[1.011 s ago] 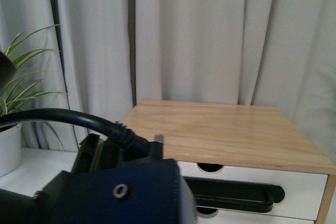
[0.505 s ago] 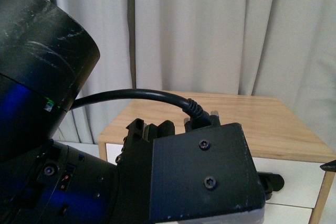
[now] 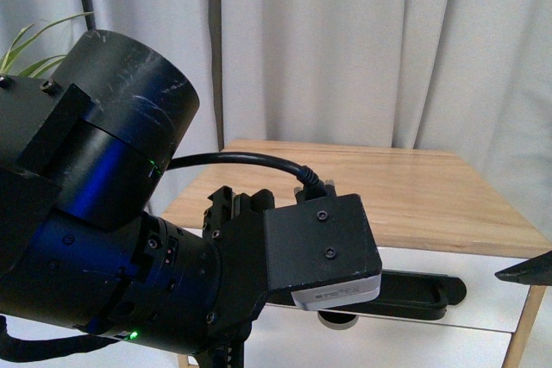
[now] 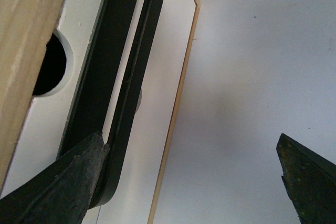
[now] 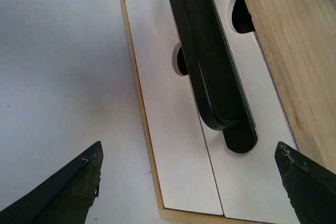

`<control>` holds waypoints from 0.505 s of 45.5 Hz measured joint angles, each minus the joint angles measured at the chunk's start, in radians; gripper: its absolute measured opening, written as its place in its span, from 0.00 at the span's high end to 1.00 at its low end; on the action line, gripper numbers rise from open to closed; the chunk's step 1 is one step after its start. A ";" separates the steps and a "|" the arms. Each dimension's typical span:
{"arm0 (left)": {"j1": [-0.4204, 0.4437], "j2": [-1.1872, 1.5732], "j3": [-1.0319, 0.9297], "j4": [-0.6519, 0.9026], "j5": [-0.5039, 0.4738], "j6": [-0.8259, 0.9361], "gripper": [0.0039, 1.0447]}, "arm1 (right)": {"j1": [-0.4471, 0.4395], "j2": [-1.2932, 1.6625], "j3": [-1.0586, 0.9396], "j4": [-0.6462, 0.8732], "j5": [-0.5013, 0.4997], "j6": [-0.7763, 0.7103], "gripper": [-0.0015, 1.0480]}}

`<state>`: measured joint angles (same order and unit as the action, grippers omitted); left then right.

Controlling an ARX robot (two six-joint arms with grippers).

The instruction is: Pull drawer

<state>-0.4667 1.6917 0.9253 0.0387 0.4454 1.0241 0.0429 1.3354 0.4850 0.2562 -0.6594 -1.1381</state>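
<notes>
The drawer [image 3: 483,295] shows its white front and black bar handle [image 3: 423,287] under the wood top; my left arm hides its left part. In the left wrist view, the drawer front [image 4: 79,35] has a half-round notch [image 4: 50,66]. My left gripper [image 4: 193,145] is open, and one fingertip [image 4: 89,156] overlaps the end of the handle [image 4: 126,77]. In the right wrist view, the end of the handle [image 5: 215,77] lies ahead, between the wide-apart fingers of my open right gripper [image 5: 189,148]. Nothing is held.
The light-wood cabinet top [image 3: 388,196] sits above the drawers, with a second white front [image 5: 168,129] below. Grey curtains [image 3: 345,40] hang behind and plant leaves [image 3: 34,49] show at the far left. The cabinet stands on a white surface [image 4: 262,51].
My left arm rose into the front view and now covers the cabinet's left side. Its top has since dropped a little, baring the plant. A right fingertip has appeared at the right edge.
</notes>
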 joint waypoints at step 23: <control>0.031 0.071 0.051 0.011 -0.077 0.014 0.05 | 0.017 0.011 0.000 0.029 0.000 0.021 0.09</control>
<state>-0.4362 1.7626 0.9764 0.0498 0.3687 1.0386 0.0597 1.3468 0.4850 0.2848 -0.6590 -1.1172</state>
